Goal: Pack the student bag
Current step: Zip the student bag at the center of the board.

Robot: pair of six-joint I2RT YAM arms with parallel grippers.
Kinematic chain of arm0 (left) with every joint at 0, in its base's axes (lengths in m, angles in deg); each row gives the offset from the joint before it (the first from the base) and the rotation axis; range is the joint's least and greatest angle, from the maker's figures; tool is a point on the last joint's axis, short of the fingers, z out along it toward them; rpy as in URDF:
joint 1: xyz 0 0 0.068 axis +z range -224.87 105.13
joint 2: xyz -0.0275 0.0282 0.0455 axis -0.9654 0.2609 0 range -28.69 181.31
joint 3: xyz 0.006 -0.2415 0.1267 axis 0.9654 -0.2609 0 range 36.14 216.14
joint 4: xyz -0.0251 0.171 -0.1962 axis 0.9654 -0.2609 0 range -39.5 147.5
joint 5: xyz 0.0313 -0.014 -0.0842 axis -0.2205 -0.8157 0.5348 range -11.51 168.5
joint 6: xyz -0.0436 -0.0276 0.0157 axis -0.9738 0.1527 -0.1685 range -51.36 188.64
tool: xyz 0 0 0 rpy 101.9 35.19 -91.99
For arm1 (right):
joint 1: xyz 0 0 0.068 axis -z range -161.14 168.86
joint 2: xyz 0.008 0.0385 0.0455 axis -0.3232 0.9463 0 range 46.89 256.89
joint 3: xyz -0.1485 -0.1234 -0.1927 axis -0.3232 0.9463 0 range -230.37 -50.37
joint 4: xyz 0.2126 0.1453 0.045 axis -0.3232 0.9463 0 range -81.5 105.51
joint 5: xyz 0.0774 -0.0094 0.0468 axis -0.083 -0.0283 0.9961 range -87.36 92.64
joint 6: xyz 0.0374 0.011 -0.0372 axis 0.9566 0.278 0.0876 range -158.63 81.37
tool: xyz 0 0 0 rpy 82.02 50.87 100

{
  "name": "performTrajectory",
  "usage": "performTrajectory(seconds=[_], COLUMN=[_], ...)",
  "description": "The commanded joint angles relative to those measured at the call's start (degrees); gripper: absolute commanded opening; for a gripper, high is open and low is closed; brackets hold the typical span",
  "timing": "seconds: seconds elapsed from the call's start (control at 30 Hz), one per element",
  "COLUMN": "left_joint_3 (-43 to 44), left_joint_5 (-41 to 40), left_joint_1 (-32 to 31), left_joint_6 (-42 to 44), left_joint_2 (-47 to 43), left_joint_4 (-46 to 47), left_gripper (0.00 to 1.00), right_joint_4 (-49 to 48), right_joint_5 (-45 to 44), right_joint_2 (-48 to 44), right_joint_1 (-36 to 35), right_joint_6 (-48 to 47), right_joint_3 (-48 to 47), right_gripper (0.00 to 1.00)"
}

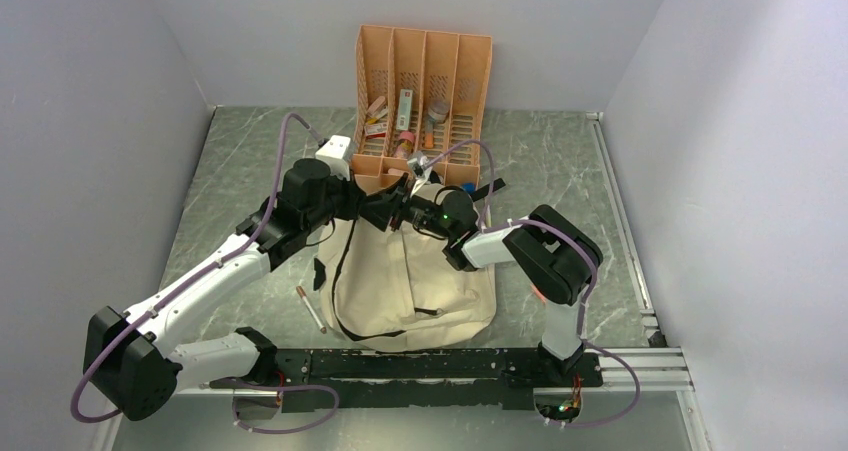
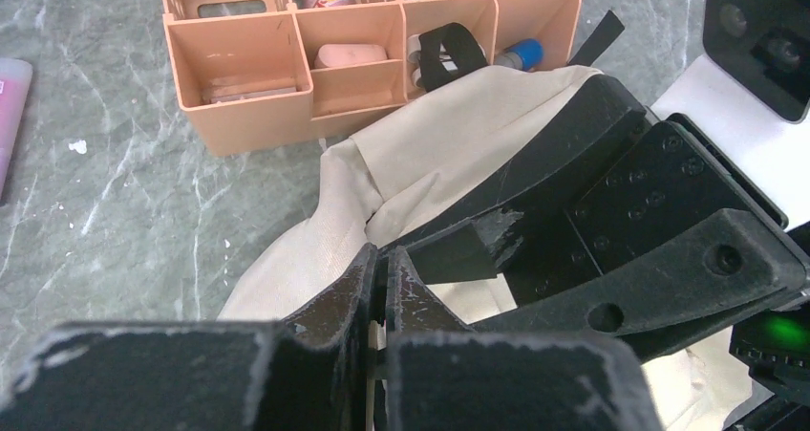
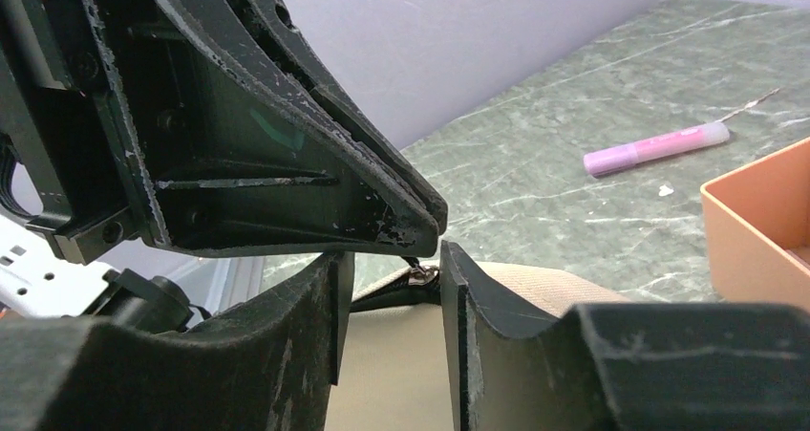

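Note:
The cream student bag point(image 1: 410, 281) lies flat in front of the arm bases, its top end against the orange organiser. My left gripper point(image 1: 385, 209) is at the bag's top edge. In the left wrist view point(image 2: 382, 259) its jaws are closed to a thin slit. In the right wrist view the left fingertips point(image 3: 420, 223) pinch the small zipper pull point(image 3: 417, 274) on the black zipper trim. My right gripper point(image 1: 408, 212) faces the left one. Its jaws stand open point(image 3: 394, 292) on either side of the zipper line, over the bag fabric point(image 3: 535, 283), holding nothing.
The orange slotted organiser point(image 1: 420, 81) holding several small items stands just behind the bag, and also shows in the left wrist view point(image 2: 248, 96). A pen point(image 1: 311, 309) lies on the table left of the bag. A pink marker point(image 3: 659, 149) lies on the marble top near the wall.

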Motion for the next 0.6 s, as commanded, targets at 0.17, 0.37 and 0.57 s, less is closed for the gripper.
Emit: performTrajectory(seconds=[0.17, 0.37, 0.57], left_joint_3=[0.7, 0.7, 0.7], left_joint_5=[2.4, 2.7, 2.8], left_joint_1=[0.1, 0.0, 0.0], left_joint_6=[-0.2, -0.5, -0.8], left_joint_2=[-1.6, -1.4, -1.4], left_joint_4=[4.1, 4.3, 4.1], left_gripper=[0.05, 0.05, 0.05], right_joint_4=[-1.0, -2.8, -4.4], right_joint_5=[-2.2, -2.4, -3.1], right_joint_2=[0.3, 1.4, 2.0], right_joint_1=[0.3, 0.3, 0.5], right_joint_6=[-2.9, -1.5, -0.9], right_joint_3=[-0.8, -2.1, -2.9], right_gripper=[0.36, 0.27, 0.32])
